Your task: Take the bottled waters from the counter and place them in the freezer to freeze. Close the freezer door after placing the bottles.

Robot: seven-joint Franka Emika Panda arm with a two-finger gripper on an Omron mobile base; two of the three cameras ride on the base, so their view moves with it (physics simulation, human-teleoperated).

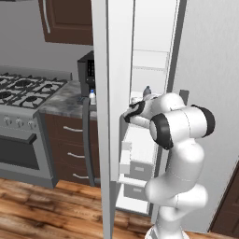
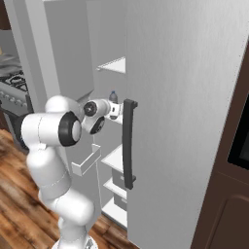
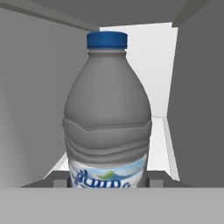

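The end effector (image 1: 142, 100) is squeezed tight on the greyish water bottle (image 3: 107, 118), holding it up inside the open freezer (image 1: 148, 65). The bottle is not resting on a shelf yet. If it is let go too soon or tilted, I think it could tip and fall. The white bottle (image 1: 92, 96) waits on the worktop (image 1: 65, 100).

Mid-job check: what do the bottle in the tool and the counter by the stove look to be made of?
The bottle looks like thin greyish translucent plastic: moulded ridges around its waist, a printed label low down, a glossy blue screw cap. The tool is shut on it inside the freezer. The counter looks like polished stone: a grey-and-white speckled slab, though in a rendered scene that could be laminate.
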